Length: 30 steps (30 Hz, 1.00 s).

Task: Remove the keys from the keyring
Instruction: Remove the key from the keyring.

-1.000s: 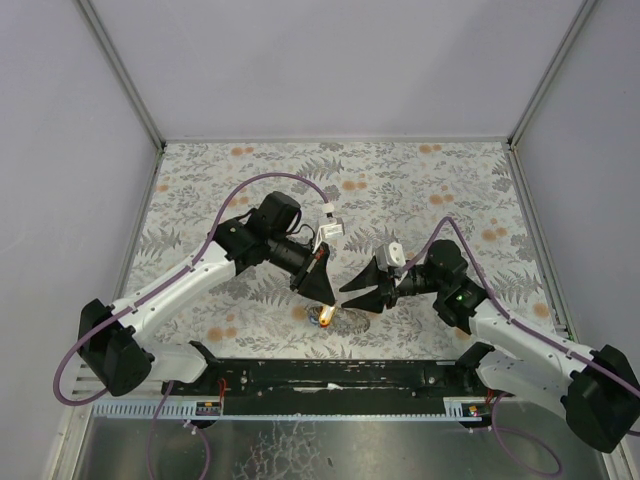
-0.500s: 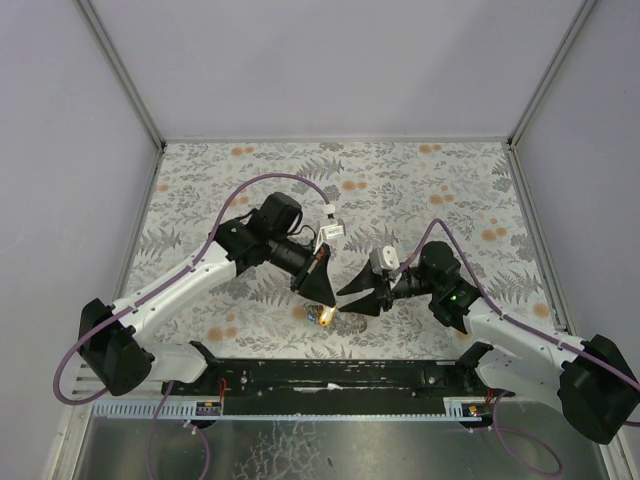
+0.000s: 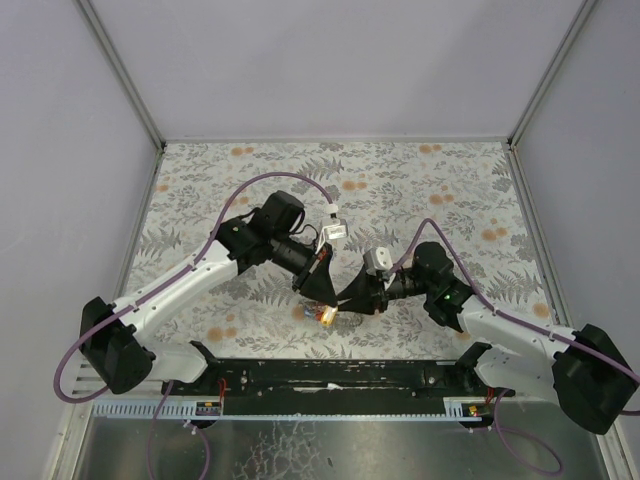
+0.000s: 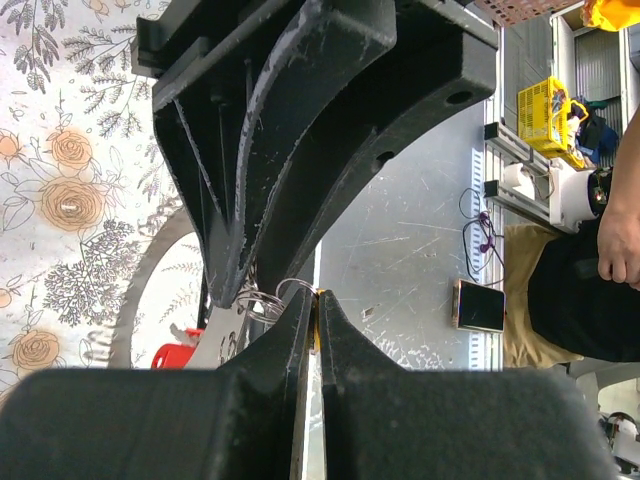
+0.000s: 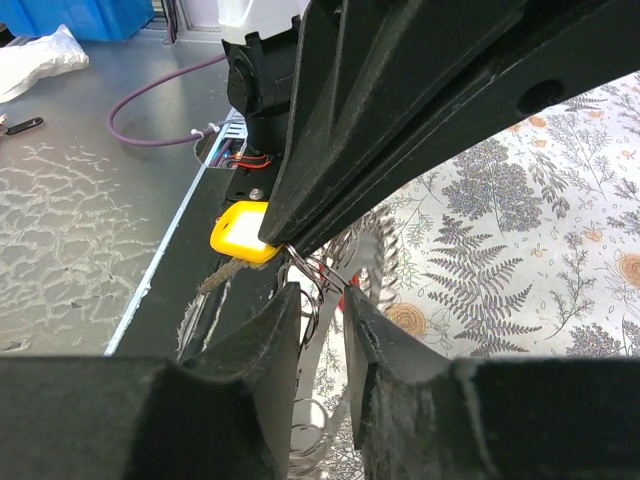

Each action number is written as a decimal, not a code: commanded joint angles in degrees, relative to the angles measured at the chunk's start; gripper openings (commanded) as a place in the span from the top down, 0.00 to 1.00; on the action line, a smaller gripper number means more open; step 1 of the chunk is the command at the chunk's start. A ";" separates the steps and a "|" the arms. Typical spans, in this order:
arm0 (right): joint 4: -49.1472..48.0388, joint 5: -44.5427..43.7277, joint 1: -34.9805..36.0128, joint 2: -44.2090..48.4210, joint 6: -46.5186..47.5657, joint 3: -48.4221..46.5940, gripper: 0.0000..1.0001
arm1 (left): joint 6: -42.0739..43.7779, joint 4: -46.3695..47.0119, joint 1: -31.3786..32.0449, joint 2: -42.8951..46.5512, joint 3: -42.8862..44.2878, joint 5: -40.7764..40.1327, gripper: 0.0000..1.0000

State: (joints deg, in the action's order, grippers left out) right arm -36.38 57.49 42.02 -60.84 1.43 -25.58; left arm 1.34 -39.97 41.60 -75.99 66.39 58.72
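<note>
My left gripper hangs over the near middle of the table, shut on the yellow-headed key; a yellow sliver shows between its closed tips. Thin wire loops hang from that pinch, with a red key beside them. My right gripper has come in from the right, tip to tip with the left one. Its jaws stand a little apart, with the wire loops and a flat grey strip between them. The ridged grey keyring hangs just behind. The bunch of keys dangles below both grippers.
A floral cloth covers the table. A black rail runs along its near edge between the two arm bases. Pale walls stand at the left, back and right. The left arm's purple cable arcs above it.
My right gripper has moved left up to the left gripper's tips and its jaws have narrowed around the wire loops. The left gripper has stayed put, still shut.
</note>
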 commanded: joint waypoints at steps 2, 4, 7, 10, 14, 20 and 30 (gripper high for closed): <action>-3.75 -1.35 0.69 -0.42 -0.10 -2.16 0.76 | 0.56 0.33 0.41 0.40 2.12 2.41 1.00; -3.96 -1.20 0.69 -0.22 0.03 -2.46 0.82 | 0.78 0.33 0.44 0.55 2.07 2.15 1.00; -3.16 -0.84 0.69 0.29 0.96 -3.01 0.89 | 0.93 0.33 0.45 0.92 1.81 1.56 1.00; -0.56 -0.46 0.69 1.17 2.98 -3.74 0.96 | 0.98 0.33 0.42 1.48 1.68 0.82 1.00; 6.72 -0.36 0.61 3.35 9.65 -4.70 1.00 | 0.82 0.37 0.42 2.12 1.35 0.00 1.00; 19.48 -1.42 0.61 6.24 20.09 -6.80 1.00 | 0.50 0.76 0.35 2.65 0.80 -1.46 1.00; 26.77 -3.77 -0.04 8.31 24.81 -8.51 1.00 | -1.04 3.13 0.34 3.44 -0.83 -3.65 0.96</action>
State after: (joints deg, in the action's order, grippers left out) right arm -12.19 54.87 42.11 -53.95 23.03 -31.27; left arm 1.65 -39.55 41.65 -74.52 65.95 55.86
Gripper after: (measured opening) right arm 0.022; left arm 0.028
